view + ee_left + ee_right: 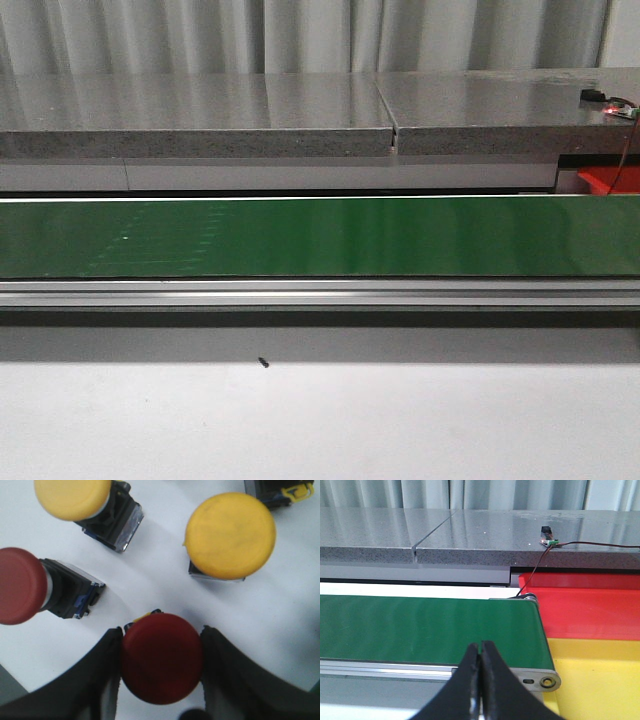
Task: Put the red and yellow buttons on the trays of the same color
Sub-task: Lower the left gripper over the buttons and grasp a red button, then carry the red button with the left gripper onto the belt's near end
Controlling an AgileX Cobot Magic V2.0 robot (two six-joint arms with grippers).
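In the left wrist view my left gripper [161, 652] is shut on a red button [161, 660], its two black fingers pressed against either side of the round cap. On the white surface around it lie a second red button [17, 586] on its side and two yellow buttons [230, 535] [72, 497]. My right gripper [481, 655] is shut with nothing in it, hanging over the near edge of the green belt. Just past the belt's end sit the red tray [585, 607] and the yellow tray [597, 677]. Neither gripper shows in the front view.
The green conveyor belt [320, 237] runs across the table with an aluminium rail in front. Behind it stands a grey stone ledge [300, 110] carrying a small sensor with a wire [547, 535]. A corner of the red tray [605, 180] shows at the far right. Another button's black base [275, 492] lies at the frame's edge.
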